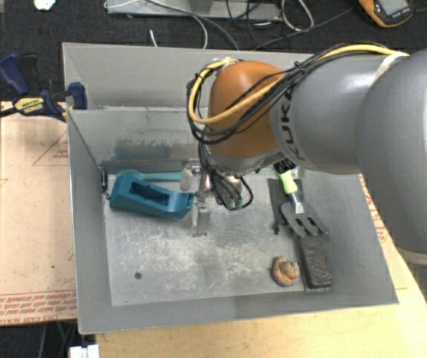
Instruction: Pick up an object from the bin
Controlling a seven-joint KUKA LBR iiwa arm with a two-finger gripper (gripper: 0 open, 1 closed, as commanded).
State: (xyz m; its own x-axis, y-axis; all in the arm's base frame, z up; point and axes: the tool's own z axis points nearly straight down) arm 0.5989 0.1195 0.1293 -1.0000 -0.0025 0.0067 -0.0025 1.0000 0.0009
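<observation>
Closest to the lens, grey arm with orange wrist cover, reaching in from the right over the bin. From the left: teal blue plastic holder lying flat near the back-left corner, gripper down at its right end, touching or just beside, opening impossible to tell. Further right, green-and-white stick, black spatula, small brown lump just beside its front end.
</observation>
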